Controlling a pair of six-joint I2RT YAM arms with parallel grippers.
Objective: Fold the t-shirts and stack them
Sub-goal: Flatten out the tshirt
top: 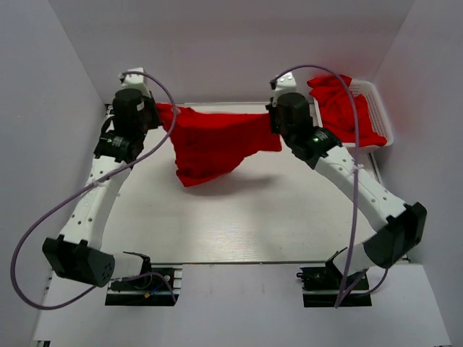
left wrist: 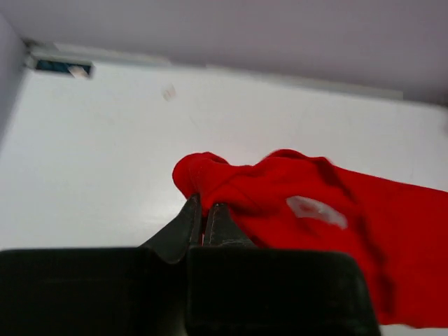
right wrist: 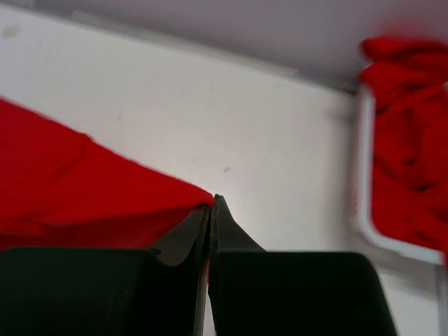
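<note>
As left claw (left wrist: 206,204) and right claw (right wrist: 211,204) pinch its edge, t-shirt (top: 217,141) overhangs table (top: 239,217)

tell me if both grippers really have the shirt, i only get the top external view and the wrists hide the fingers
Observer: Left wrist view shows the left gripper shut on a bunched edge of the t-shirt.
Operator: and the right one
Observer: Right wrist view shows the right gripper shut on a corner of the t-shirt, with red cloth pinched between its tips.
Operator: anything to tell which end the left has
Observer: A white label shows on the cloth close to the left grip.
</note>
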